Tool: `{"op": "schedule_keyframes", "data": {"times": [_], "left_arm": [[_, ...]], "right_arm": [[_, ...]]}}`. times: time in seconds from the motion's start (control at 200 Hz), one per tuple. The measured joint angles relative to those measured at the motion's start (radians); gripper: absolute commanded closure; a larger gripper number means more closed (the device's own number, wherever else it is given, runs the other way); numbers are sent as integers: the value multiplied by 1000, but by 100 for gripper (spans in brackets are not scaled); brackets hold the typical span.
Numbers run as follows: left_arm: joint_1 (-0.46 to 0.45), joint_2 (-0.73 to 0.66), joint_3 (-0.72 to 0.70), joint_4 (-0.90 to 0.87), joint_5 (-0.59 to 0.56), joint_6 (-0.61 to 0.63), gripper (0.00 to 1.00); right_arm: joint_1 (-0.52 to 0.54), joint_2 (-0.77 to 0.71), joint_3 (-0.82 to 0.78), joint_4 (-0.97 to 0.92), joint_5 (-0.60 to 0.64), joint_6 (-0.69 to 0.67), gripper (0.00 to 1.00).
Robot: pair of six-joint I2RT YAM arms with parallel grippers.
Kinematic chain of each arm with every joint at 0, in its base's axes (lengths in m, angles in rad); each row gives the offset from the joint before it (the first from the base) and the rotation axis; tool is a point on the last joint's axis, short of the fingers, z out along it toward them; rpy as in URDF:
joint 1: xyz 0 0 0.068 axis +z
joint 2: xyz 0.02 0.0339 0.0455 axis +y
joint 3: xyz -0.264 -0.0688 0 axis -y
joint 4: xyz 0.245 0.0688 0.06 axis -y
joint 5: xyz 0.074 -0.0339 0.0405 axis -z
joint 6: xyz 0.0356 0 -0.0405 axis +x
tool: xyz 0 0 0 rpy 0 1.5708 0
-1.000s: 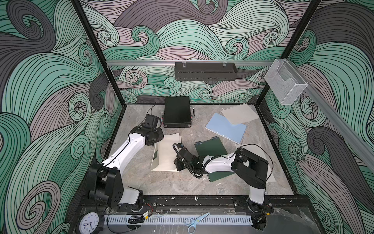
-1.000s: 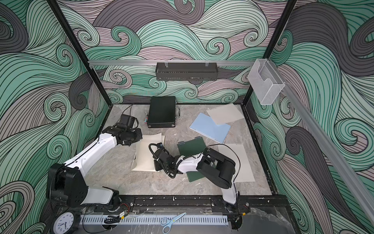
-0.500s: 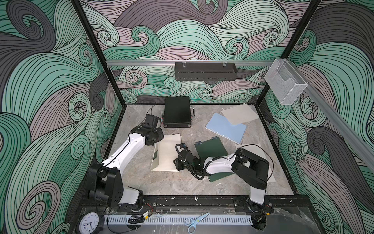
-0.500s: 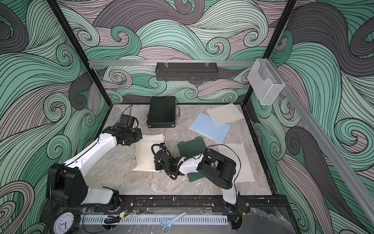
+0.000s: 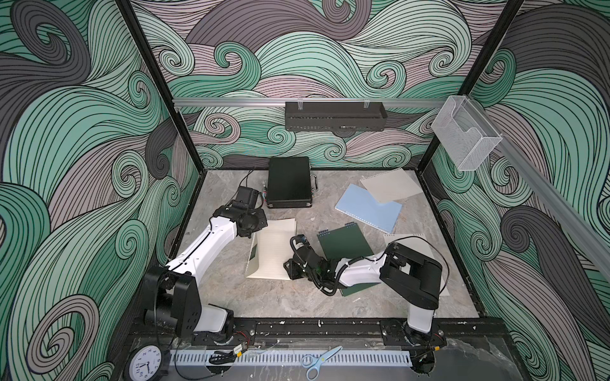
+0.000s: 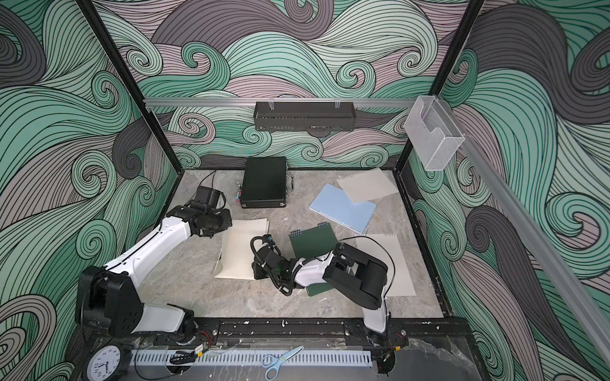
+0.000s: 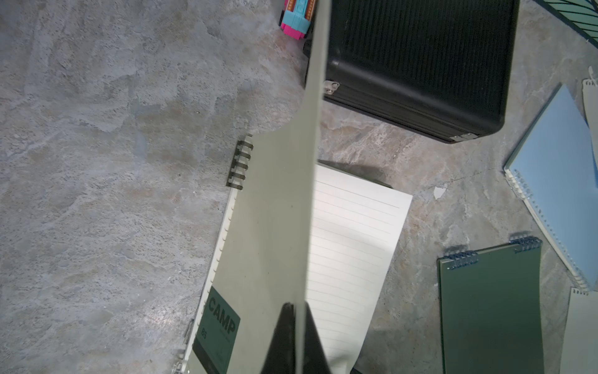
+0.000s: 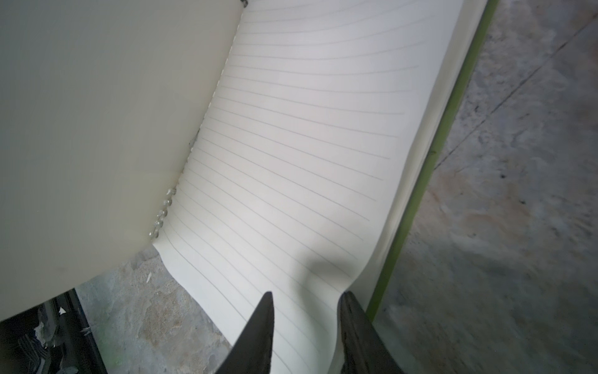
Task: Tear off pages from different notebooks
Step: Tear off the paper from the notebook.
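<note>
Left jaws are clamped on the beige notebook's cover point(image 7: 275, 226), holding it up nearly on edge over the surface point(image 5: 231, 290), so the lined page point(image 8: 307, 145) is exposed. Right jaws sit partly apart over that page's free corner, not clearly pinching it yet. Paper's light and floppy and tears easy, so I'd grab near the corner and pull away from the spiral point(image 7: 241, 165). Versus a second ago both arms have barely budged in the top views
</note>
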Motion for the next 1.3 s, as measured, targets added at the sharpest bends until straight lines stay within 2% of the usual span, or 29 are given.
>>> {"op": "schedule_keyframes", "data": {"times": [0.355, 0.991, 1.301], "left_arm": [[0, 0, 0, 0, 0, 0, 100], [5, -14, 0, 0, -2, 3, 100], [5, -29, 0, -4, -3, 3, 100]], "right_arm": [[-14, 1, -56, 106, -62, 109, 70], [-59, 96, -112, 465, -235, 287, 46], [-58, 77, -163, 519, -238, 355, 43]]}}
